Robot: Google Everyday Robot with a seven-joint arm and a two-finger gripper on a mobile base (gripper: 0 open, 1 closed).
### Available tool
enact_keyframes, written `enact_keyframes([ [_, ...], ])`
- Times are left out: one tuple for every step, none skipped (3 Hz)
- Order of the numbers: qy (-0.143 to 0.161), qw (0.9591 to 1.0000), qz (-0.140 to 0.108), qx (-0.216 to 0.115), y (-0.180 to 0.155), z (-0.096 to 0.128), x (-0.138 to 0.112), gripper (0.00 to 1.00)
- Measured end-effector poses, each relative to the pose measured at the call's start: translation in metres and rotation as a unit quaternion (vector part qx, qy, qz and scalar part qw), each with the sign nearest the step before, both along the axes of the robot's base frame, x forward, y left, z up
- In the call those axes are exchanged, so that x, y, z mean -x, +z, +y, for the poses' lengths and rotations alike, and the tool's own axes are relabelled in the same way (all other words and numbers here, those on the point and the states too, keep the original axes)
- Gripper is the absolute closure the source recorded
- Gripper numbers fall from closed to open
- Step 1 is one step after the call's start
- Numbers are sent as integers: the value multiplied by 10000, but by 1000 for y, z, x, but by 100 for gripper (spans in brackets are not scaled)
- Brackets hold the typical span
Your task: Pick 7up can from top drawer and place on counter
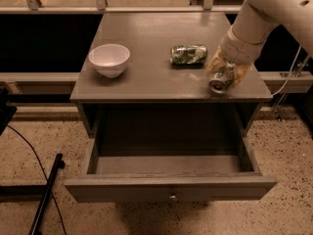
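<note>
My gripper [224, 75] is opening around the 7up can [221, 81], a small can with a shiny silver end that faces the camera. The can is tilted just above the front right part of the grey counter [156, 48]. The arm comes in from the upper right. The top drawer [168, 173] stands pulled open below the counter, and its inside shows nothing. Its small round knob [172, 197] is at the middle of the front panel.
A white bowl [109, 59] stands on the counter's left side. A green-and-white patterned can [188, 54] lies on its side on the counter just left of the gripper. A black pole [46, 192] and a cable lie on the speckled floor at the left.
</note>
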State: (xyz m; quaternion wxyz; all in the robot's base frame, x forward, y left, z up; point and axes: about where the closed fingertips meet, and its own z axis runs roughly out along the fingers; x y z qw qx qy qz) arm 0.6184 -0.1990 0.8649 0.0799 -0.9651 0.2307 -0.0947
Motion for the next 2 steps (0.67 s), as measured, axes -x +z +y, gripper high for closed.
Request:
enact_keyframes([
  [17,9999,152,-40,-17,2,-8,43],
  [20,9999,138,-45,-19,3,-9,20],
])
